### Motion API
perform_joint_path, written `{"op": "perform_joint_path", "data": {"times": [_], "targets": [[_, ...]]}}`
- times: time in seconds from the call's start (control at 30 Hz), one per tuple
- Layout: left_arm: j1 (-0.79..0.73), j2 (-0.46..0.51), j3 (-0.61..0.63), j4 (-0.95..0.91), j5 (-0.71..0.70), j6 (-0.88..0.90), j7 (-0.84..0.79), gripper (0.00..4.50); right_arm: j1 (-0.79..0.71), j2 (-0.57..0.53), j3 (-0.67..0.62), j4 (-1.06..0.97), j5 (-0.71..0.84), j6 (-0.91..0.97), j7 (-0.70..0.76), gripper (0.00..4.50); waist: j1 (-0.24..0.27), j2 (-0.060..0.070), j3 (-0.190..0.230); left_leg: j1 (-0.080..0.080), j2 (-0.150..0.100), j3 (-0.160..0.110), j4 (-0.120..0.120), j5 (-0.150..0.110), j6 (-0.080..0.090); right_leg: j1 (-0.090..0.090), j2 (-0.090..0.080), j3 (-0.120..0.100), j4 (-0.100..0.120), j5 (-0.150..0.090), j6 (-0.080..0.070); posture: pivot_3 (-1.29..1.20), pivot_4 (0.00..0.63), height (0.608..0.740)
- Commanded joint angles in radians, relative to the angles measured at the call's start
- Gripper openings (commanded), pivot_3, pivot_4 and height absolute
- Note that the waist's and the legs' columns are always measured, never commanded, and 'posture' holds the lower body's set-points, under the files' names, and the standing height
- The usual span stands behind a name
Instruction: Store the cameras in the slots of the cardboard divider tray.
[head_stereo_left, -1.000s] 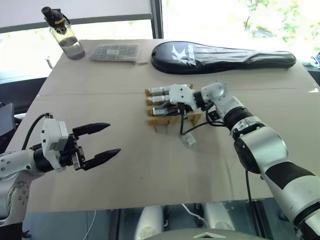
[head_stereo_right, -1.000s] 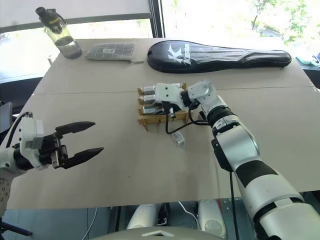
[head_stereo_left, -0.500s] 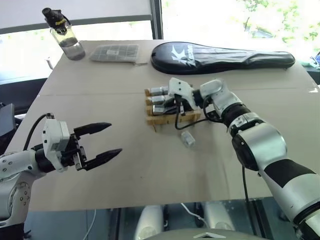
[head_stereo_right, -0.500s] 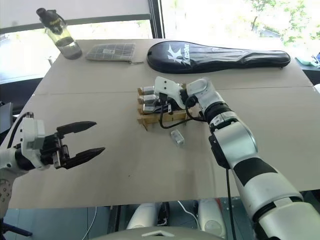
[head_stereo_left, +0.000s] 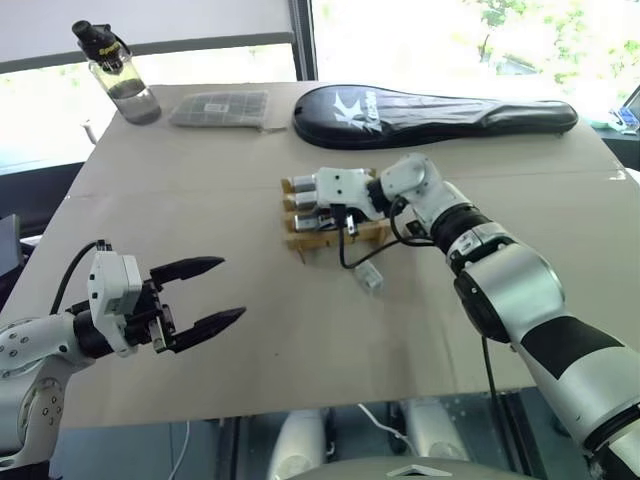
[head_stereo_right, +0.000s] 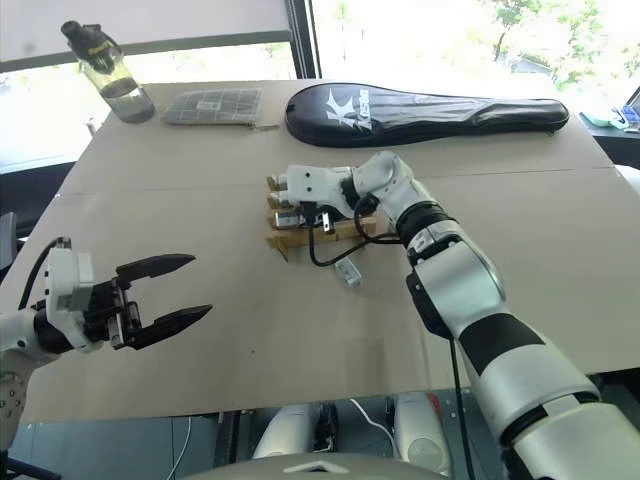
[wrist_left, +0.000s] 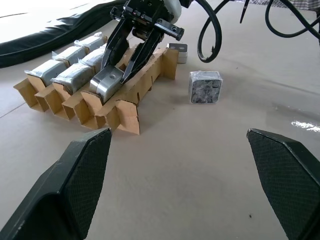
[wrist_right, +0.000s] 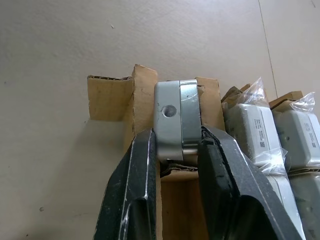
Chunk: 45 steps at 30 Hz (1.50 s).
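Head views: tray (head_stereo_left: 325, 236) slots behind right fingers (wrist_right: 150, 170).

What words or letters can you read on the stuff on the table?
"K": big white letter on the black racket case.
Smaller white word beside the K: too blurred to read.
Yellow label on the water bottle cap: too small to read.
Printed lines on the wrapped cameras in the tray: too small to read.
Grey grid packet: no readable text.
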Motion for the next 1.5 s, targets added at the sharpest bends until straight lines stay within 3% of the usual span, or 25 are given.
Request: {"op": "perform_joint_path", "data": {"times": [0.03, 0.07, 0.1, 0.2, 0.4, 0.57, 0.7, 0.77, 0.87, 1.0, 1.13, 1.27, 1.37, 1.5], "targets": [[-0.007, 0.001, 0.025, -0.023, -0.010, -0.018, 0.007, 4.50, -0.035, -0.001, -0.009, -0.007, 0.001, 0.000, -0.034, 2.42, 0.001, 0.000, 0.000, -0.001, 0.000, 0.000, 0.000, 0.000, 0.000, 0.000, 0.000, 0.000, 0.000, 0.000, 0.000, 0.00, 0.150, 0.740], [-0.009, 0.002, 0.023, -0.021, -0.010, -0.020, 0.006, 4.50, -0.036, 0.000, -0.015, -0.006, 0.005, 0.005, -0.036, 2.78, 0.002, 0.000, 0.000, -0.001, 0.000, 0.000, 0.000, 0.000, 0.000, 0.000, 0.000, 0.000, -0.001, 0.000, 0.000, 0.00, 0.150, 0.740], [-0.010, 0.002, 0.021, -0.020, -0.010, -0.021, 0.006, 4.50, -0.037, -0.001, -0.016, -0.006, 0.005, 0.001, -0.052, 3.52, 0.002, 0.000, 0.000, -0.002, 0.000, 0.000, 0.000, 0.000, 0.000, -0.001, 0.000, 0.000, -0.002, 0.000, 0.000, 0.00, 0.150, 0.740], [-0.014, 0.002, 0.017, -0.017, -0.010, -0.022, 0.006, 4.50, -0.040, -0.004, -0.022, -0.006, 0.007, 0.005, -0.072, 4.45, 0.002, 0.000, 0.000, -0.003, 0.000, 0.000, -0.001, 0.000, 0.000, -0.001, 0.000, -0.001, -0.003, 0.000, 0.000, 0.00, 0.150, 0.740], [-0.030, 0.010, 0.012, -0.007, -0.010, -0.018, -0.002, 4.50, -0.055, -0.010, -0.065, -0.013, 0.049, 0.009, -0.068, 4.45, 0.002, 0.000, 0.000, -0.003, 0.000, 0.000, -0.002, 0.000, 0.000, -0.001, 0.000, -0.002, -0.004, 0.000, 0.000, 0.00, 0.150, 0.740], [-0.037, 0.015, 0.009, -0.002, -0.008, -0.016, -0.009, 4.50, -0.038, -0.052, -0.121, -0.045, 0.119, 0.020, 0.036, 4.45, 0.006, 0.000, 0.000, -0.003, 0.000, 0.000, -0.002, 0.000, 0.000, -0.001, 0.000, -0.002, -0.003, 0.000, 0.000, 0.00, 0.150, 0.740], [-0.048, 0.017, 0.004, 0.002, -0.007, -0.015, -0.014, 4.50, 0.025, -0.098, -0.176, -0.127, 0.204, 0.131, 0.091, 4.45, 0.012, 0.000, 0.000, -0.004, 0.000, 0.000, -0.002, 0.000, 0.000, -0.001, 0.000, -0.002, -0.004, 0.000, 0.000, 0.00, 0.150, 0.740], [-0.072, 0.020, -0.019, 0.019, 0.000, -0.020, -0.025, 4.50, 0.153, -0.132, -0.186, -0.378, 0.247, 0.300, 0.076, 4.45, 0.017, 0.000, 0.000, -0.004, 0.000, 0.000, -0.002, 0.000, 0.000, -0.001, 0.000, -0.002, -0.004, 0.000, 0.000, 0.00, 0.150, 0.740], [-0.113, 0.028, -0.043, 0.049, 0.007, -0.022, -0.039, 4.50, 0.417, -0.166, -0.193, -0.944, 0.283, 0.636, -0.032, 4.45, 0.036, -0.001, 0.000, -0.005, 0.000, -0.003, -0.001, 0.000, 0.000, -0.001, -0.001, -0.004, -0.004, 0.000, 0.000, 0.00, 0.150, 0.740], [-0.161, 0.037, -0.077, 0.096, 0.020, -0.031, -0.066, 4.50, 0.667, -0.261, -0.202, -1.432, 0.313, 1.045, -0.110, 4.45, 0.043, 0.000, 0.000, -0.009, 0.000, -0.002, -0.001, 0.000, 0.000, -0.005, 0.000, -0.003, -0.003, 0.000, 0.001, 0.00, 0.150, 0.740], [-0.184, 0.041, -0.094, 0.120, 0.024, -0.035, -0.085, 4.50, 0.816, -0.313, -0.243, -1.693, 0.352, 1.173, -0.205, 4.45, 0.044, -0.001, 0.000, -0.006, -0.001, 0.001, -0.001, 0.000, 0.001, -0.004, 0.003, -0.005, -0.003, 0.000, 0.001, 0.00, 0.150, 0.740], [-0.211, 0.043, -0.116, 0.147, 0.032, -0.039, -0.108, 4.50, 1.062, -0.299, -0.307, -2.029, 0.458, 1.420, -0.283, 4.45, 0.056, -0.002, -0.001, -0.005, 0.002, 0.000, -0.001, 0.000, 0.000, -0.003, 0.009, -0.005, -0.002, 0.000, 0.001, 0.00, 0.150, 0.740], [-0.234, 0.042, -0.134, 0.171, 0.039, -0.046, -0.126, 4.50, 1.221, -0.305, -0.284, -2.115, 0.436, 1.447, -0.386, 4.45, 0.060, -0.002, -0.001, -0.005, 0.002, 0.001, -0.001, 0.000, 0.000, -0.003, 0.010, -0.004, -0.003, -0.001, 0.001, 0.00, 0.150, 0.740], [-0.277, 0.040, -0.170, 0.205, 0.050, -0.056, -0.153, 4.50, 1.322, -0.273, -0.242, -2.118, 0.403, 1.434, -0.530, 4.45, 0.054, -0.004, -0.002, -0.005, 0.001, 0.003, 0.002, 0.000, 0.001, -0.002, 0.009, -0.003, -0.003, -0.001, 0.002, 0.00, 0.150, 0.740]]}}
